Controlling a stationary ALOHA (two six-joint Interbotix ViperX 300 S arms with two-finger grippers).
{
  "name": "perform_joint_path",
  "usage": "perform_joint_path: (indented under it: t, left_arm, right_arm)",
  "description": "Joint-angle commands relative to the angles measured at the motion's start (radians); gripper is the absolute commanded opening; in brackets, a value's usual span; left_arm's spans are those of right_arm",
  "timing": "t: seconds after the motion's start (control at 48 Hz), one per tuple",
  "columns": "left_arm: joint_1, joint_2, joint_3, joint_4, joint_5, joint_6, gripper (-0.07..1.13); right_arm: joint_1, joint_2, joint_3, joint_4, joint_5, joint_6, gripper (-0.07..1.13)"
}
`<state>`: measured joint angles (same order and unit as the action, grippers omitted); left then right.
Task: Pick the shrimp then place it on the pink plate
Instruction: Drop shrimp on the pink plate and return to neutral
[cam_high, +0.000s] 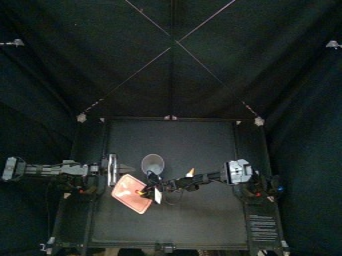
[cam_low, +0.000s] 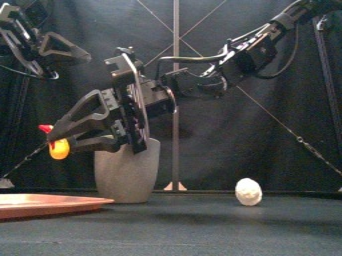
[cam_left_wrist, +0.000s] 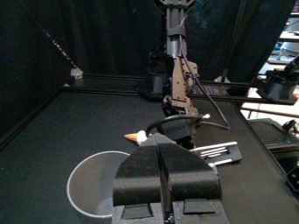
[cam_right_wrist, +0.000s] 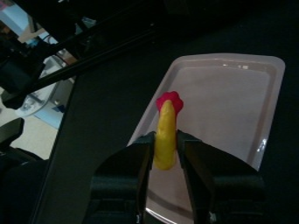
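Note:
My right gripper (cam_right_wrist: 170, 156) is shut on the shrimp (cam_right_wrist: 170, 129), a yellow toy with a red end. It hangs a little above the pink plate (cam_right_wrist: 233, 96). In the front view the shrimp (cam_low: 56, 146) is held by the right gripper (cam_low: 70, 142) above the plate (cam_low: 40, 206) at the left. From above, the right gripper (cam_high: 150, 190) reaches past the middle over the plate (cam_high: 124, 190). My left gripper (cam_left_wrist: 162, 147) rests shut and holds nothing, near the grey cup (cam_left_wrist: 91, 182).
The tall grey speckled cup (cam_low: 127, 170) stands just behind the plate, close under the right arm. A small white toy (cam_low: 249, 191) lies on the table to the right. The left arm (cam_high: 60, 171) rests at the left edge.

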<state>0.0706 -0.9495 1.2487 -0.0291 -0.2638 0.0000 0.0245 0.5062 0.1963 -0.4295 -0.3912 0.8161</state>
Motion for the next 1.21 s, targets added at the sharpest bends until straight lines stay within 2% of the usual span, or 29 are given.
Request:
perform_joint_path:
  t: [0.021, 0.25, 0.354, 0.646, 1.021, 1.208]
  left_arm:
    - [0.002, 0.005, -0.014, 0.003, -0.008, 0.002, 0.07]
    - [0.002, 0.005, -0.012, 0.003, -0.008, 0.002, 0.08]
    - [0.002, 0.005, -0.012, 0.003, -0.008, 0.002, 0.08]
    - [0.002, 0.005, -0.011, 0.003, -0.003, 0.002, 0.08]
    - [0.002, 0.005, -0.005, 0.002, -0.005, 0.002, 0.08]
    - [0.005, 0.005, -0.006, 0.003, -0.008, 0.002, 0.08]
  right_arm:
    - [-0.009, -0.018, -0.037, 0.008, 0.015, 0.002, 0.68]
    - [-0.009, 0.002, -0.072, 0.020, 0.094, -0.003, 0.89]
    - [-0.008, 0.003, -0.086, 0.020, 0.138, -0.006, 0.94]
    - [0.003, -0.071, -0.054, -0.014, 0.172, -0.012, 0.94]
    - [0.029, -0.302, 0.201, 0.008, 0.140, -0.011, 0.94]
    - [0.025, -0.416, 0.327, 0.003, 0.058, -0.014, 0.94]
